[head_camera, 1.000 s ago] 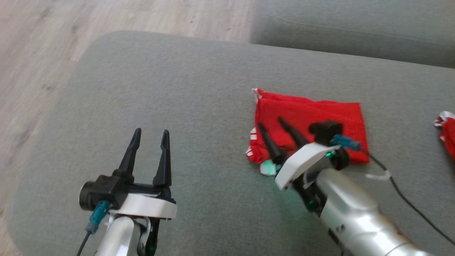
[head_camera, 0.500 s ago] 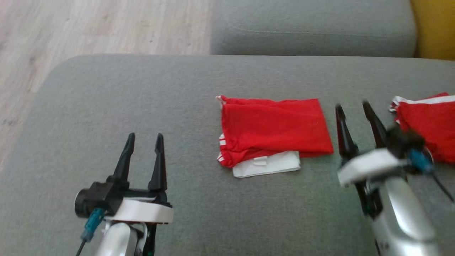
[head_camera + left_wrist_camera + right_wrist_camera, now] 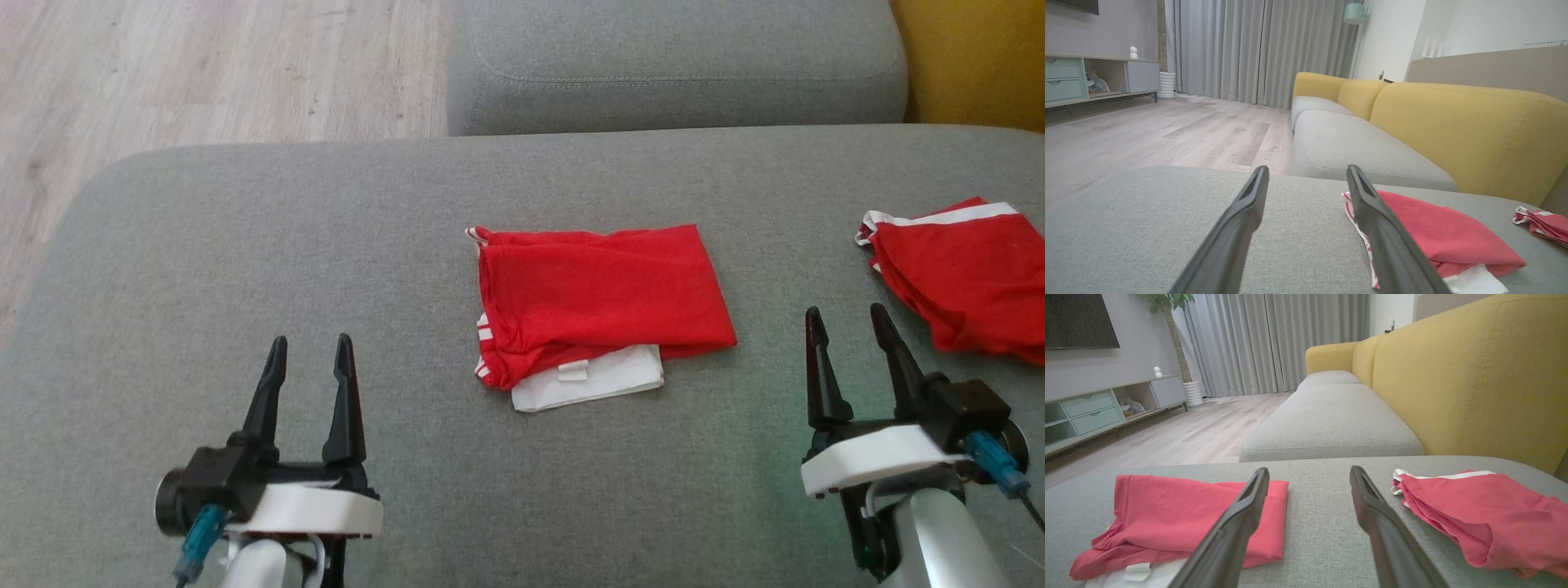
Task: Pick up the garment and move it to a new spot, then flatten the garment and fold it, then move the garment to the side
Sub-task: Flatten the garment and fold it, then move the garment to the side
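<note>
A folded red garment (image 3: 596, 294) with white striped trim lies flat in the middle of the grey seat cushion (image 3: 245, 245); a white layer (image 3: 588, 380) pokes out from under its near edge. It lies right of my left gripper (image 3: 1307, 168) as the garment (image 3: 1433, 232), and left of my right gripper (image 3: 1309, 469) as the garment (image 3: 1180, 514). My left gripper (image 3: 312, 339) hovers open and empty at the lower left. My right gripper (image 3: 845, 310) stands open and empty at the lower right, clear of the cloth.
A second red garment (image 3: 963, 278) with a white band lies crumpled at the cushion's right edge, just right of my right gripper. Another grey cushion (image 3: 669, 65) and the yellow backrest (image 3: 971, 57) lie beyond. Wooden floor (image 3: 163, 65) is to the far left.
My right gripper has lifted off the folded garment and drawn back to the lower right, still open. The head camera has swung, bringing more of the second garment into view. The left gripper has kept its pose.
</note>
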`<state>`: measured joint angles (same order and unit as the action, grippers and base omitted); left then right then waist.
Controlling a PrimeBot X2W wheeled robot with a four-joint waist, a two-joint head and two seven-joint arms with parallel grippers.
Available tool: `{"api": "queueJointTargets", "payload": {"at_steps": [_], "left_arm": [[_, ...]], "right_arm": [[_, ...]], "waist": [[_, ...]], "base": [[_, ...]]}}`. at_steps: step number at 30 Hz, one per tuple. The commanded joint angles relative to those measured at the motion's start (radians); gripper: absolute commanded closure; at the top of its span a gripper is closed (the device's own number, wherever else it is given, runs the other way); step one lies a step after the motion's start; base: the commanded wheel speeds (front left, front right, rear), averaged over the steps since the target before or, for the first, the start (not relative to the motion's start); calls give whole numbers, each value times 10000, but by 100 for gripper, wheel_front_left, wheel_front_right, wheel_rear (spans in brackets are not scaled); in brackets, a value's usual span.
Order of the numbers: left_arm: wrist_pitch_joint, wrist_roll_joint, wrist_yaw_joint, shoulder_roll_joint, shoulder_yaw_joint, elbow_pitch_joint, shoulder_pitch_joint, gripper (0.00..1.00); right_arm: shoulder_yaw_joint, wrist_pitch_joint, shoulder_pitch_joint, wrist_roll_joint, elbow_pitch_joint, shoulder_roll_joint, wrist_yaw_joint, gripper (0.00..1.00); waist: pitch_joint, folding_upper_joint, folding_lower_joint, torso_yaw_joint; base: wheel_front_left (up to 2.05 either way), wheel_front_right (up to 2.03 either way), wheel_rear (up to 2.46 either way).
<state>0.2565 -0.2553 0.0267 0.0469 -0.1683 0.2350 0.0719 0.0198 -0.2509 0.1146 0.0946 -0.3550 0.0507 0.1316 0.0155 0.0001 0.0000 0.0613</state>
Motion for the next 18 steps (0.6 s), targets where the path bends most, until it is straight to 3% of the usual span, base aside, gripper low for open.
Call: {"api": "queueJointTargets", "payload": {"at_steps": [1,11,18], "left_arm": [[53,62,-12,33,379,-369,285,0],[53,88,70,33,242,-408,569,0],[53,183,214,33,104,-421,1088,0]], "right_arm": [[-255,-108,295,65,382,-1,-9,0],[-290,42,511,150,337,-3,-9,0],[-338,813,1707,-159,-337,-4,-9,0]], "waist": [[44,-1,0,-1],[390,-1,0,144],[1208,-1,0,503]], "base": [[0,0,0],[0,0,0],[0,0,0]]}}
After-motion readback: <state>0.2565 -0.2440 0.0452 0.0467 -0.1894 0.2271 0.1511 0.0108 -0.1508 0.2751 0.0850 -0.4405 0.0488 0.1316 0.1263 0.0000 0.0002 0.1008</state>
